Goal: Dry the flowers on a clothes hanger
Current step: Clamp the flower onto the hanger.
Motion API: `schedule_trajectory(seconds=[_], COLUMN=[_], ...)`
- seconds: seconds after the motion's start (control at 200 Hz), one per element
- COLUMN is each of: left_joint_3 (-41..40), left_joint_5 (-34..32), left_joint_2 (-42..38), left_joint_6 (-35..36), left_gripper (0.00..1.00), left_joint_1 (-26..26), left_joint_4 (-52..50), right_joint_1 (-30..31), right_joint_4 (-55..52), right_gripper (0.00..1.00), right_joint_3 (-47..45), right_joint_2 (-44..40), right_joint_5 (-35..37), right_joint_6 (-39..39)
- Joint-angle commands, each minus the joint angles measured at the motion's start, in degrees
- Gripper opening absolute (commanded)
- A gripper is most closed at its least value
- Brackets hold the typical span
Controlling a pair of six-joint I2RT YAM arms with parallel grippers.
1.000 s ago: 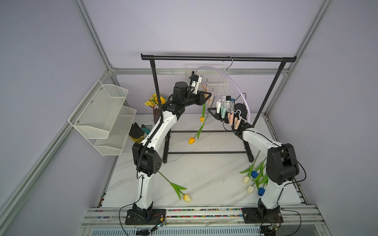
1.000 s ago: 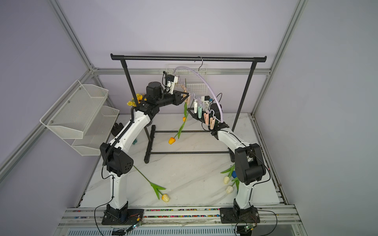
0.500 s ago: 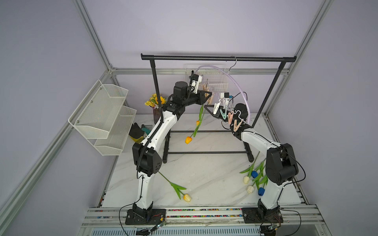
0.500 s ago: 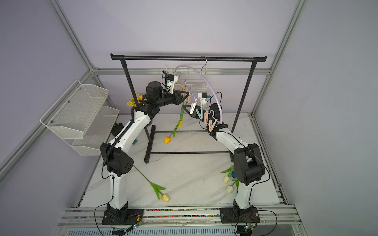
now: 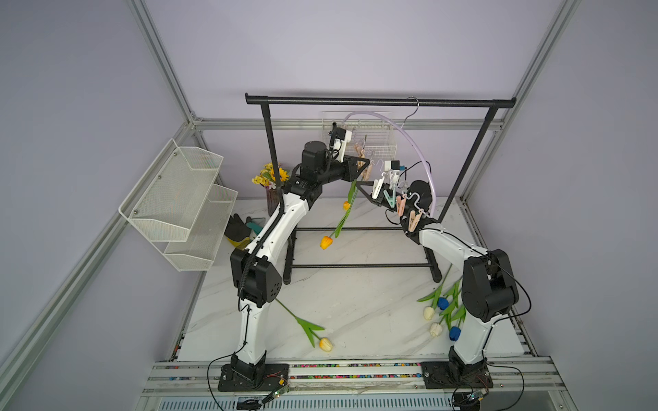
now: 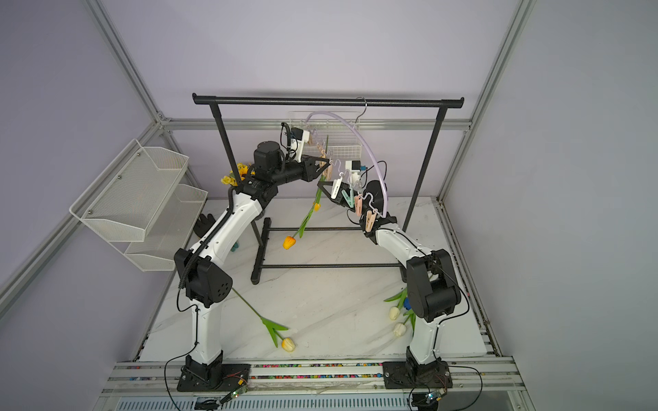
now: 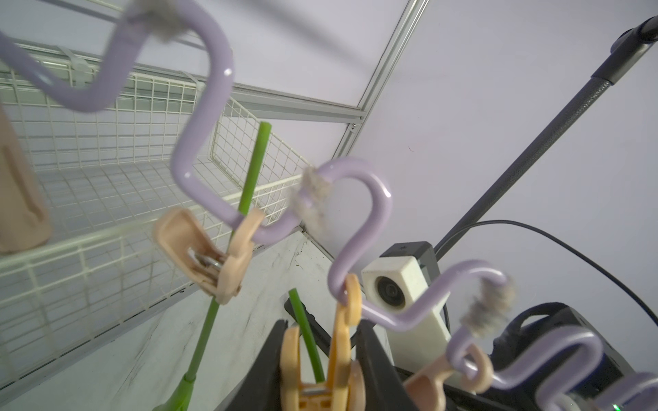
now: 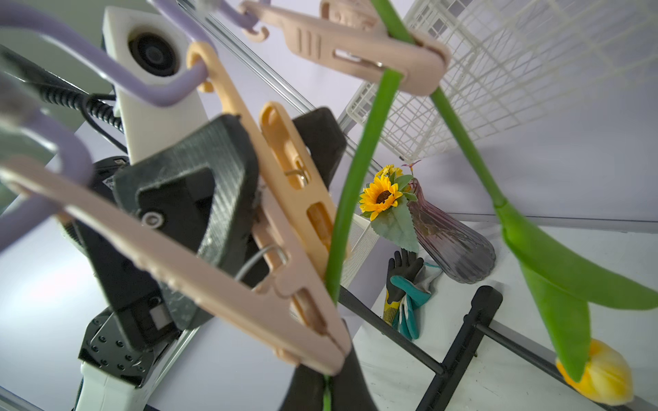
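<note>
Hanger: we see the lilac clothes hanger (image 7: 203, 117) hooked on the black garment rack (image 5: 374, 101), its clips dangling between the two arms
Left fingers: the left gripper (image 7: 322, 331) is pinched on the orange clip (image 8: 281, 135), one finger on either side
Right fingers: the right gripper (image 8: 327, 388) is closed on the green stem of the orange tulip (image 5: 325, 242), which hangs head down above the desk (image 5: 356, 302)
Stem and clip: the stem runs up beside that clip; we cannot tell whether it sits in the mouth
Hung: the clipped yellow tulip (image 8: 598, 373) dangles from a pink clip (image 8: 374, 57)
Waiting: a loose yellow tulip (image 5: 325, 344) lies by the left arm, white and blue tulips (image 5: 442, 303) by the right base
Handling: we judge the tulip light, its stem thin, smooth and bendy
Hold: near the cut end, just below the clip
</note>
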Motion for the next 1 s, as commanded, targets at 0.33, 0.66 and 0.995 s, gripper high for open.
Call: schedule_trajectory(seconds=[0.33, 0.66, 0.995], left_joint_3=[0.3, 0.3, 0.3], left_joint_5=[0.5, 0.4, 0.3], left_joint_2=[-1.3, -0.9, -1.4], left_joint_6=[-1.6, -1.2, -0.7], left_gripper=[0.11, 0.08, 0.08], left_joint_1=[-0.3, -0.2, -0.2], left_joint_4=[4.1, 3.7, 3.5], right_joint_1=[0.7, 1.0, 1.0], right_joint_4=[4.4, 5.3, 3.1], right_gripper=[0.00, 0.00, 0.00], right_joint_3=[2.1, 2.7, 0.8], right_joint_2=[2.2, 1.9, 0.3], right_joint_5=[0.6, 0.5, 3.2], right_joint_6=[2.4, 2.8, 1.1])
